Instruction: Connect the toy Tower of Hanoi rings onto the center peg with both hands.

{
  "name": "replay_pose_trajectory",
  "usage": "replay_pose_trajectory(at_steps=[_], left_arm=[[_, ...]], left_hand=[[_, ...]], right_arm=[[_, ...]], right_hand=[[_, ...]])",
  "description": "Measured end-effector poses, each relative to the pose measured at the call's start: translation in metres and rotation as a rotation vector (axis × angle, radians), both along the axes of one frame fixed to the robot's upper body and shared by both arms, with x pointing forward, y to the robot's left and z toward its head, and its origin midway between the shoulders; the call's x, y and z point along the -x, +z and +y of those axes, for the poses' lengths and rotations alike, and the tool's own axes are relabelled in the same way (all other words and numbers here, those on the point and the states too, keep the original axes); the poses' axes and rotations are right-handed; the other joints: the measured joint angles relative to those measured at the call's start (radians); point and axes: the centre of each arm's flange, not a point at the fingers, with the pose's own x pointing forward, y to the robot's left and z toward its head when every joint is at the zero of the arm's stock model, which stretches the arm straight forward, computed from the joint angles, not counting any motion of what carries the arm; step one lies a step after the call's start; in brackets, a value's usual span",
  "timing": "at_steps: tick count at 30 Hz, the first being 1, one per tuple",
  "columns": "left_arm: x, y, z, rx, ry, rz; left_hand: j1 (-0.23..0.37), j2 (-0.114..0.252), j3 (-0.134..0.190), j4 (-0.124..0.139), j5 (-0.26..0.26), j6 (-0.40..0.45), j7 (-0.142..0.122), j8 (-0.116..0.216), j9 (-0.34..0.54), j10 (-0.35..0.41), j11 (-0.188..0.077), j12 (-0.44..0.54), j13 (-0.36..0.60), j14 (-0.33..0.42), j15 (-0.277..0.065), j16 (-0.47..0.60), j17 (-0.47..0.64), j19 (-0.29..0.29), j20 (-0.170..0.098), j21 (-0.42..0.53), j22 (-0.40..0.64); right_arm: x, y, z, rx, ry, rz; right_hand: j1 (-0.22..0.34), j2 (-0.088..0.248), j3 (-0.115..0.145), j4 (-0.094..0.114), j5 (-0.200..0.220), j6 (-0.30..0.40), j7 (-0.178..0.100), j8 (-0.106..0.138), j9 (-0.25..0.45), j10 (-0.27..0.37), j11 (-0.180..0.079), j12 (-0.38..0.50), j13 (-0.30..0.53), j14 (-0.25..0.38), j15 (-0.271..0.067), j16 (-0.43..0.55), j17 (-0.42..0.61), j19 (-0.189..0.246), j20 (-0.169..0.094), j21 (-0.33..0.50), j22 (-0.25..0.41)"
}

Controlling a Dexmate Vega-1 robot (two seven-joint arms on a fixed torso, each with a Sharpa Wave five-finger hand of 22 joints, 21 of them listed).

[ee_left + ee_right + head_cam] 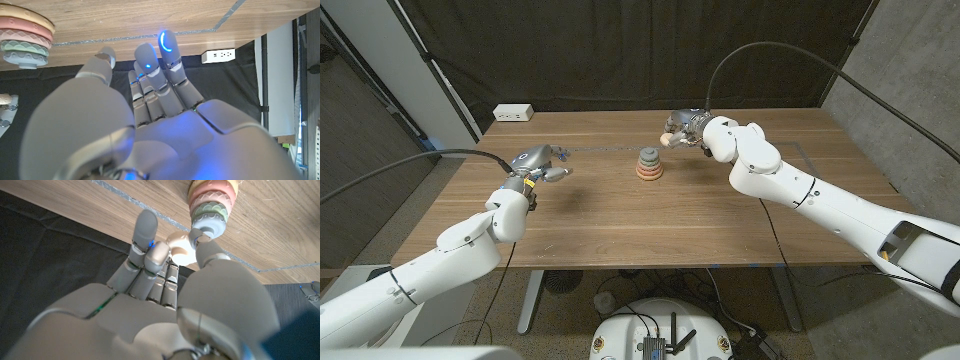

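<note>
I see the wooden counter (620, 215) spanning most of the head view, with a black curtain (620, 50) hanging behind it at 12 o'clock. My right arm (820, 195) comes in from 4 o'clock and reaches toward the counter's far middle; my left arm (440, 250) comes in from 8 o'clock.

My left hand (538, 163) sits over the counter at about 9 o'clock from the ring stack (649, 165), well apart from it, fingers (167, 47) spread and holding nothing. My right hand (685, 127) sits at about 1 o'clock from the stack, near it. In the right wrist view its fingers (147, 235) and thumb pinch a small cream knob-like piece (181, 249).

The stack stands near the counter's center: pink and peach rings at the base, green and gray ones above, tapering upward.

A white power strip (513, 113) lies on the counter's far left corner, at 10 o'clock from the stack.
</note>
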Motion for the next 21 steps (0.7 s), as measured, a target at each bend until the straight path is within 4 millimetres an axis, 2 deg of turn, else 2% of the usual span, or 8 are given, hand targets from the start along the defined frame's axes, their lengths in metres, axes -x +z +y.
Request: replay_pose_trajectory(at_steps=[21], left_arm=[[-0.005,0.000,0.001,0.003,-0.001,0.004]], left_hand=[[0.000,0.000,0.007,-0.001,-0.004,0.001,-0.002,0.000,0.000,-0.002,-0.002,0.000,0.000,0.000,0.000,0.000,0.002,0.000,0.000,0.000,0.000]], right_arm=[[-0.012,0.004,0.023,0.040,-0.005,0.014]], right_hand=[[0.000,0.000,0.001,-0.001,0.000,0.003,0.003,-0.004,0.000,0.004,0.004,-0.004,0.007,0.000,0.000,0.008,0.003,0.000,0.000,0.000,0.000]])
